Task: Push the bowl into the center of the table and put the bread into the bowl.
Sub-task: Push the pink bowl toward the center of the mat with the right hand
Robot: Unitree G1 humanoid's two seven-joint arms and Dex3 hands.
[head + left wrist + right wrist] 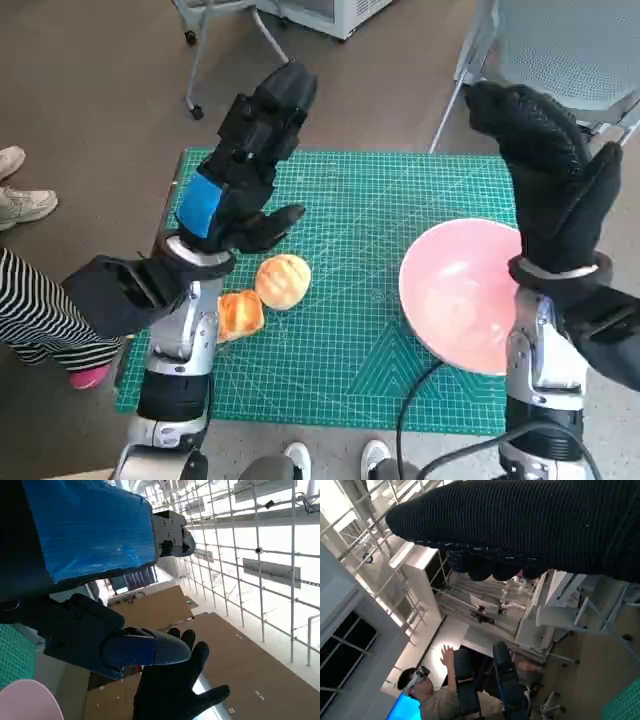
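Head view: both hands raised, holding nothing.
Left hand (pixel 245 165) fingers spread, upper left; bread (pixel 283 281) below them. Right hand (pixel 555 170) open above pink bowl (pixel 458 295), lower right.

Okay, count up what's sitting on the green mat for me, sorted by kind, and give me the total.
Bread: 2, a round bun and a smaller piece beside it
Bowl: 1, the pink bowl
Total: 3 things on the green mat
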